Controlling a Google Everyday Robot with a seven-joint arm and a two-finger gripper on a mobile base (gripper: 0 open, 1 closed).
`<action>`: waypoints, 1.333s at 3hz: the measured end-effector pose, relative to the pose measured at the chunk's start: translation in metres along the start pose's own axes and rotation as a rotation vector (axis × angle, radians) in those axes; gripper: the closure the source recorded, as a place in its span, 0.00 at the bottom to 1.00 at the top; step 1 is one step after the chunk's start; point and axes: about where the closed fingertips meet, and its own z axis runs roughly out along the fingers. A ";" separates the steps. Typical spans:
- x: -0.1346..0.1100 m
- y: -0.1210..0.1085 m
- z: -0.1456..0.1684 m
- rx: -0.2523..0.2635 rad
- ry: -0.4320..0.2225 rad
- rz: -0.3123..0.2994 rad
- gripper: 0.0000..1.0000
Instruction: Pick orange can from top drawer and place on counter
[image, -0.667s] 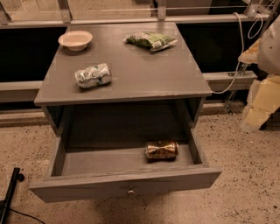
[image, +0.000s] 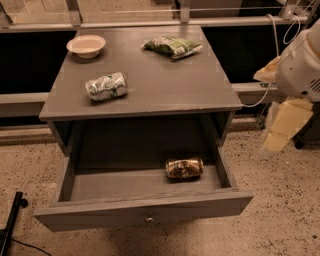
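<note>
The orange can (image: 184, 168) lies on its side at the right of the open top drawer (image: 142, 210), close to the drawer's right wall. The drawer is pulled out under the grey counter (image: 150, 85), and its small round knob (image: 148, 219) shows on the front panel. My gripper (image: 286, 125) hangs at the far right, beside the cabinet and above the floor, well to the right of the can and higher than it. It holds nothing that I can see.
On the counter lie a silver-and-green can (image: 106, 86) at the left, a pale bowl (image: 86, 45) at the back left and a green snack bag (image: 172, 46) at the back. A black stand (image: 11, 220) is on the floor at the lower left. Cables hang at the back right.
The white arm at the right has come a little nearer to the cabinet. The can has rolled slightly toward the back of the drawer; the drawer and the things on the counter have not moved.
</note>
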 end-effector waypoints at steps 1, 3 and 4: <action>-0.033 0.028 0.040 -0.039 -0.133 -0.071 0.00; -0.073 0.073 0.119 -0.102 -0.249 -0.097 0.00; -0.069 0.059 0.161 -0.112 -0.224 -0.163 0.03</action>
